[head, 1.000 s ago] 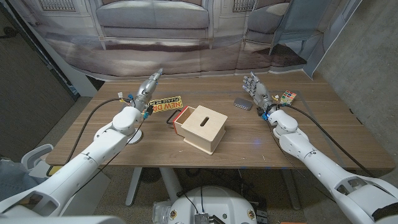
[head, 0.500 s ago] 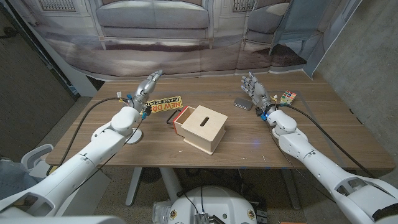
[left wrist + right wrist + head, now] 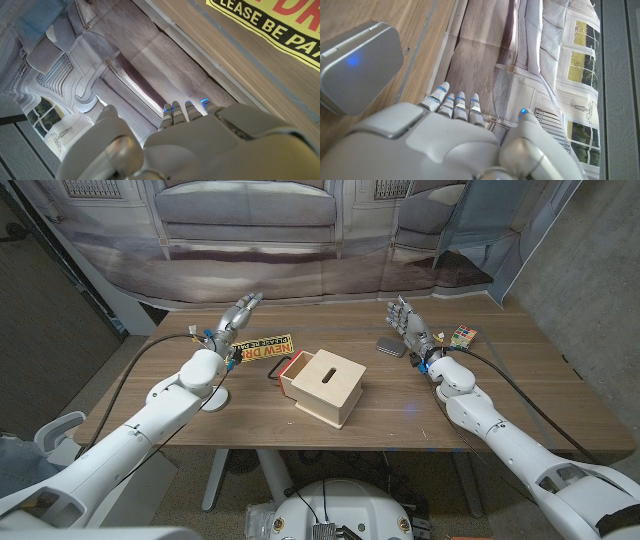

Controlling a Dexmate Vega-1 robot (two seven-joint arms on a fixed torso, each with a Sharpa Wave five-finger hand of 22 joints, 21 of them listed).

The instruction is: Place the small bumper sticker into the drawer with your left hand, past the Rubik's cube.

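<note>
Left hand [image 3: 238, 317]: raised over the far left part of the wooden table [image 3: 420, 415], fingers apart and stretched forward, holding nothing; presumably poised ahead of a reach. Bumper sticker [image 3: 265, 348]: yellow strip with red and black lettering, lying flat on the table just beside this hand on its inner side, not touched; in the left wrist view it lies in the top right corner, with bare table between it and the hand. Wooden box [image 3: 325, 386]: light-coloured, slot in its top, set further inward from the left hand, beyond the sticker; its drawer [image 3: 289, 367], red-lined, stands pulled open on the side facing the sticker, apparently ready to receive it. Right hand [image 3: 408, 320]: upright over the far right part of the table, fingers spread, empty, seemingly parked out of the way. Grey tin [image 3: 390, 347]: rounded, closed, just inward of the right hand; also seen in the right wrist view [image 3: 357, 60]. Rubik's cube [image 3: 462, 336]: near the right hand on its outer side, well apart from the drawer.
</note>
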